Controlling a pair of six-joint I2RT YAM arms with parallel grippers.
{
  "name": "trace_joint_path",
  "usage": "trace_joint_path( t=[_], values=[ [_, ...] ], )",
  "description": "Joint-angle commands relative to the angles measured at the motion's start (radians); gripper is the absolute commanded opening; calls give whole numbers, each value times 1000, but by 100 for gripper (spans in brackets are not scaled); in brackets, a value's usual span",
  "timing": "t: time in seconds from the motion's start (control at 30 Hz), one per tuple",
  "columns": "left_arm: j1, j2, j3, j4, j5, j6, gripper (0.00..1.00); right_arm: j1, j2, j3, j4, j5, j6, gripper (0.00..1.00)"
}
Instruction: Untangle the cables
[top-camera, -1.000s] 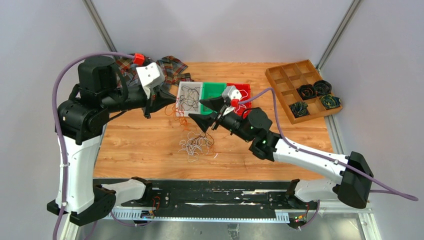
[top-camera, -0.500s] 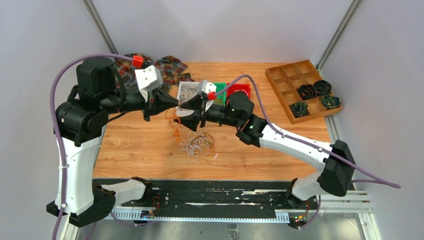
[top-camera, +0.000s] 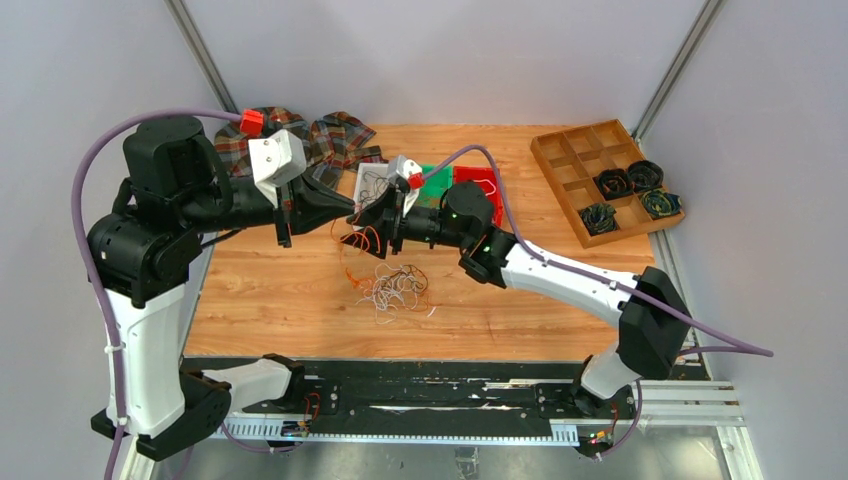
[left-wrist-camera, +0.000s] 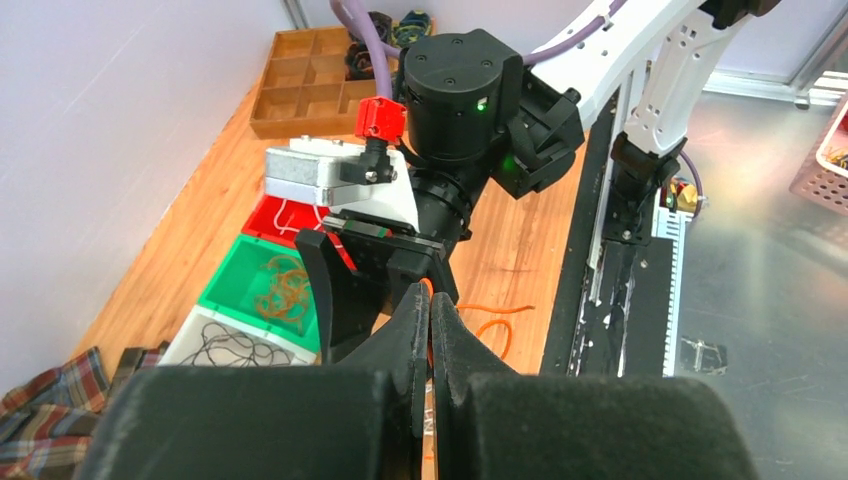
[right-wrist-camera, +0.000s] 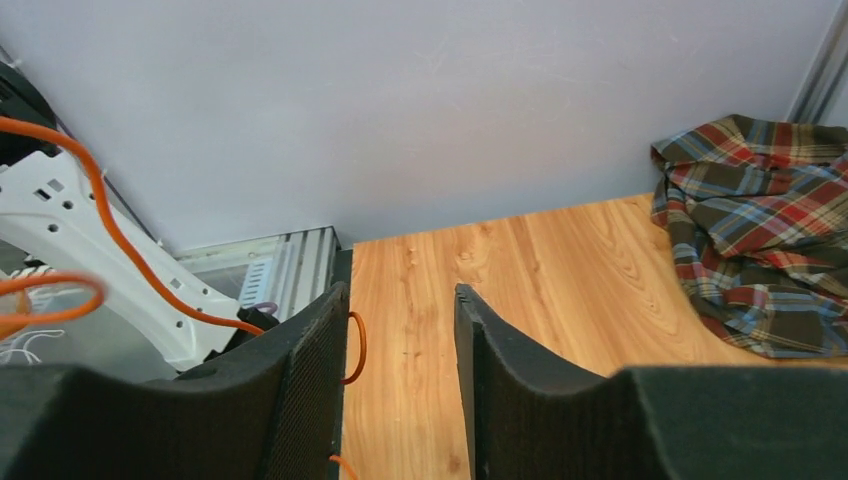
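Cables (top-camera: 395, 288): hair-thin, looping, tangled strands

A light wooden table (top-camera: 560, 290) sits inside pale grey walls (top-camera: 450, 60), with slanting metal posts (top-camera: 205, 60) at the back corners. A crumpled plaid cloth (top-camera: 340, 135) lies at the far left edge. Mid-table at the back, three small bins stand side by side: white bin (top-camera: 366, 185), green bin (top-camera: 437, 178), red bin (top-camera: 470, 172). At the far right a wooden compartment tray (top-camera: 560, 160) holds four thick dark wound coils (top-camera: 613, 184) flecked green and yellow, each in its own compartment. A pink mesh basket (left-wrist-camera: 825, 150) shows off the table.
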Motion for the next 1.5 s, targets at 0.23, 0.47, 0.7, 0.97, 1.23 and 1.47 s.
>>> trace_joint_path(
  t=[0.23, 0.47, 0.7, 0.97, 1.23, 1.47],
  values=[
    [-4, 13, 56, 5, -2, -5, 0, -13, -89, -199, 152, 85, 108, 48],
    [-6, 1, 38, 6, -14, 9, 0, -32, -220, -288, 137, 89, 101, 59],
    [-6, 14, 61, 6, -7, -2, 0, -32, -242, -265, 120, 44, 121, 60],
    [-6, 19, 74, 6, -12, -8, 0, -25, -120, -165, 211, 5, 215, 61],
    [-6, 18, 73, 5, -12, -7, 0, -10, -47, -85, 234, -26, 235, 58],
    [-5, 12, 71, 6, -19, 3, 0, -10, 11, -78, 297, -45, 303, 54]
  ],
)
